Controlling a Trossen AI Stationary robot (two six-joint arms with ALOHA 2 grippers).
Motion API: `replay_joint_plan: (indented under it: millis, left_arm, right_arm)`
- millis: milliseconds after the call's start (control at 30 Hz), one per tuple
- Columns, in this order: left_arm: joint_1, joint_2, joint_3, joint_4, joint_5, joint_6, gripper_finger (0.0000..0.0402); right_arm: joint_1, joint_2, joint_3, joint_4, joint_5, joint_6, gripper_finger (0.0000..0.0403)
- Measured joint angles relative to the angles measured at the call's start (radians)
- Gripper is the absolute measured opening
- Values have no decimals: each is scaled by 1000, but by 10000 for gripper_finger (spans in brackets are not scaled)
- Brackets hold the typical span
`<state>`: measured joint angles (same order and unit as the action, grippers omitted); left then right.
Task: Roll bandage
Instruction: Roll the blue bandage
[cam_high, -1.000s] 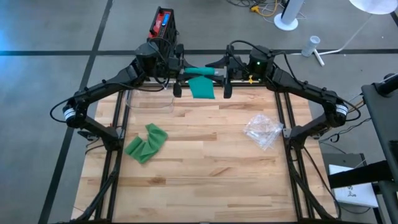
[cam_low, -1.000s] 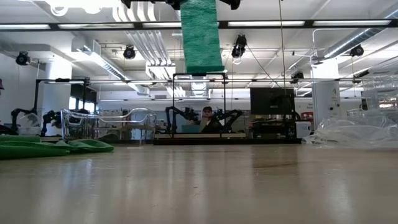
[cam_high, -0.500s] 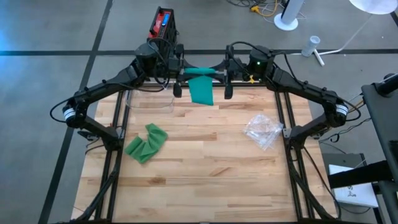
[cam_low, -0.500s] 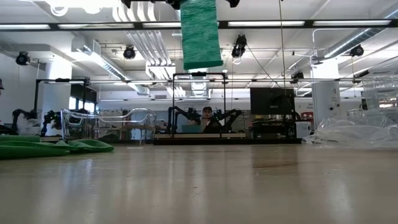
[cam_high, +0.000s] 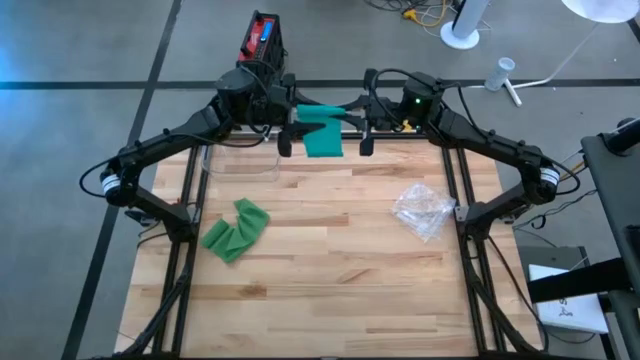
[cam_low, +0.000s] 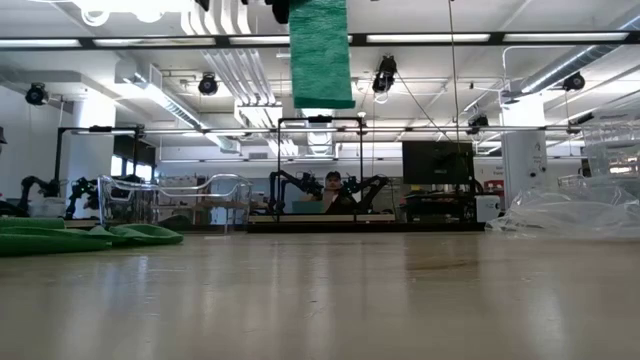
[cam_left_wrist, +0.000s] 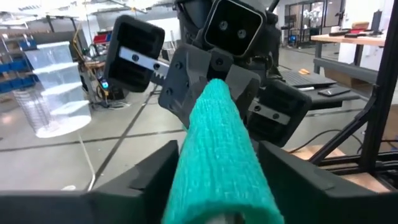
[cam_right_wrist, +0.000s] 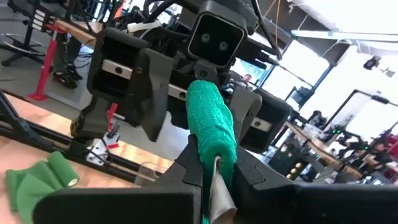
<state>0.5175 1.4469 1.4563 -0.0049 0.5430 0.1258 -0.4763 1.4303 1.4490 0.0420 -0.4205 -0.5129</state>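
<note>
Wooden table (cam_high: 330, 260) filling the middle of the high view, pale planks, dark frame along both sides. Two dark arms reaching in from the left and right edges, meeting above the table's far edge.

Left gripper (cam_high: 290, 122) and right gripper (cam_high: 358, 118) facing each other nose to nose, raised well above the table, with a green bandage roll (cam_high: 322, 117) spanning the gap between them. A loose tail of the same bandage hanging down from the roll, seen in the low view as a green strip (cam_low: 321, 54) dropping from the top of the frame, clear of the table surface.

In the right wrist view, right jaws pressed together, pinching one end of the roll (cam_right_wrist: 212, 134), dark fingers (cam_right_wrist: 191, 163) snug against both sides of it. In the left wrist view, left jaws spread, the fingers (cam_left_wrist: 158, 167) standing apart on either side of the roll (cam_left_wrist: 219, 149); contact with the roll not clear from here.

Crumpled clear plastic wrapper (cam_high: 424, 208) lying on the right part of the table, near the right frame rail. Second green bandage (cam_high: 236, 229), unrolled and folded loosely, lying on the left part of the table. Clear plastic container (cam_high: 240, 160) at the far left corner of the table, below the left arm.

Red and black device (cam_high: 262, 38) on the floor beyond the table.
</note>
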Motion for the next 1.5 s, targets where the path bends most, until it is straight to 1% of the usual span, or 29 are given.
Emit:
replay_joint_plan:
  millis: [100, 233, 333, 433, 500, 567, 633, 733, 767, 800, 867, 1000, 1300, 1400, 1500]
  left_arm:
    - [0, -1, 0, -13, 0, -13, 235]
    - [0, -1, 0, -22, 0, -14, 244]
    - [0, -1, 0, -22, 0, -7, 239]
    - [1, -1, 0, -22, -5, -1, 219]
    - [1, -1, 0, -22, -37, 18, 194]
    - [1, -1, 0, -22, -81, 30, 159]
    - [1, -1, -2, -21, -115, 31, 113]
    - [1, -1, -5, -23, -140, 41, 32]
    - [1, -1, -6, -23, -142, 42, 17]
    - [1, -1, -6, -24, -142, 42, 12]
    - [1, -1, -7, -25, -142, 46, 14]
    - [1, 4, -13, -32, -142, 49, 2]
    - [1, 6, -13, -63, -139, 73, 0]
    - [2, 4, -13, -67, -144, 78, 0]
    - [3, 3, -13, -82, -189, 111, 0]
  right_arm:
    - [0, 0, 0, 1, 4, -38, 19]
    - [0, 0, 0, 14, 12, -75, 19]
    - [0, 0, 0, 25, 24, -65, 19]
    - [0, 0, 0, 27, 24, -34, 19]
    - [0, 0, 0, 27, 24, -14, 19]
    - [0, 0, 0, 26, 24, 0, 19]
    - [0, 0, 0, 27, 23, 10, 19]
    - [0, -2, 0, 37, 23, 25, 19]
    - [0, -4, 0, 42, 21, 32, 19]
    - [0, -7, 0, 46, 20, 35, 19]
    - [0, -13, 0, 55, 20, 37, 19]
    - [0, -17, 0, 62, 20, 16, 19]
    - [-3, -20, 0, 121, 28, -31, 19]
    - [-10, -31, -1, 123, 30, -18, 19]
    - [-22, -51, -1, 122, 31, 33, 19]
